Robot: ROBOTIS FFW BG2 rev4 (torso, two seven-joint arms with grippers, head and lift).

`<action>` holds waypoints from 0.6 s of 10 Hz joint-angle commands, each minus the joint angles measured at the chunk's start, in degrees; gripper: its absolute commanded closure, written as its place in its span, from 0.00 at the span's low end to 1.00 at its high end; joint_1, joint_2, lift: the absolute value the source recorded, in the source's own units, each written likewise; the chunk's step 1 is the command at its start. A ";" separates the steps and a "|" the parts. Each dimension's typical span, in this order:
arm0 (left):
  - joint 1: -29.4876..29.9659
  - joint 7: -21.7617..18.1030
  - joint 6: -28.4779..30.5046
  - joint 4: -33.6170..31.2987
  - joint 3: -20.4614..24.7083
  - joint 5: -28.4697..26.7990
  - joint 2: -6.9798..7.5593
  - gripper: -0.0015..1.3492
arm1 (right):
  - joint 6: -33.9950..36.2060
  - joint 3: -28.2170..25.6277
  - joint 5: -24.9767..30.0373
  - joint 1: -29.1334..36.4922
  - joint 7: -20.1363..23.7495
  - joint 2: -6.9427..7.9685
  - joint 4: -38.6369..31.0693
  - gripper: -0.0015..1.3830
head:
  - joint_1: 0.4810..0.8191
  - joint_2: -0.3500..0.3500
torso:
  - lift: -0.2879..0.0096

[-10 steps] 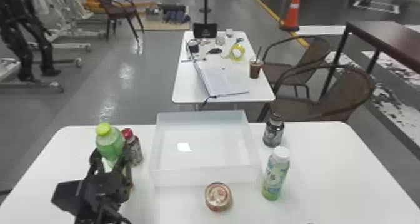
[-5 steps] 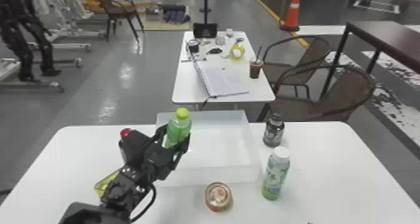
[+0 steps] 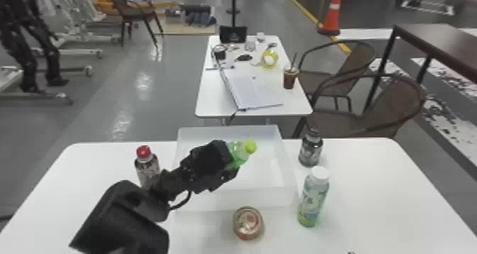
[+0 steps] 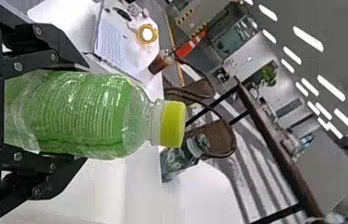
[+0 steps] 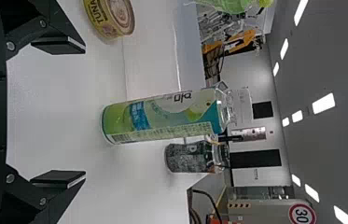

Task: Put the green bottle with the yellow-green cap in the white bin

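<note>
"Start with the head view. Where's the green bottle (image 3: pixel 237 156)?"

"In the left gripper (image 3: pixel 229 161), tilted over the white bin (image 3: pixel 289 196), its yellow-green cap (image 3: pixel 250 145) pointing away from the fingers. It's held up above the tabletop."

"And around the bin?"

"On the tabletop (image 3: pixel 372 189), the red-capped bottle (image 3: pixel 143 152) is to the left, partly behind the arm. The can (image 3: pixel 248 223) lies just in front. To the right are the black bottle (image 3: pixel 310 152) and, nearer us, the white-capped bottle (image 3: pixel 313 200). A dark tip of the right gripper (image 3: pixel 351 252) pokes in at the bottom edge."

"Behind all that?"

"Another table (image 3: pixel 213 97), with a notebook (image 3: pixel 253 92), a cup (image 3: pixel 289 78) and yellow tape (image 3: pixel 269 59)."

"Left wrist view?"

"The fingers are closed around the green bottle's body, one on each side. The cap end sticks out past them, and the black bottle stands beyond."

"Right wrist view?"

"Those fingers are spread wide with nothing gripped. The white-capped bottle stands upright ahead of them, the black bottle near it. The can is there too, and part of the green bottle shows at the edge."
</note>
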 commanded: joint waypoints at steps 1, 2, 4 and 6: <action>-1.26 -0.84 2.12 0.31 -2.59 -4.07 1.20 0.28 | 0.00 0.01 0.03 -0.13 0.16 0.00 0.09 0.24 | 0.20 0.50 | 0.63; -0.03 -0.93 0.27 0.14 -0.39 -3.46 0.59 0.13 | 0.00 0.01 -0.06 -0.13 0.16 0.00 0.09 0.24 | 0.20 0.50 | 0.63; 3.66 -0.66 -2.01 -3.12 5.76 -1.26 -0.64 0.08 | 0.00 0.01 -0.15 -0.05 0.16 0.00 0.09 0.23 | 0.20 0.50 | 0.63; 10.16 1.18 -4.82 -7.16 13.59 2.96 -3.28 0.09 | 0.00 0.01 -0.15 -0.05 0.25 0.00 0.09 0.23 | 0.20 0.50 | 0.63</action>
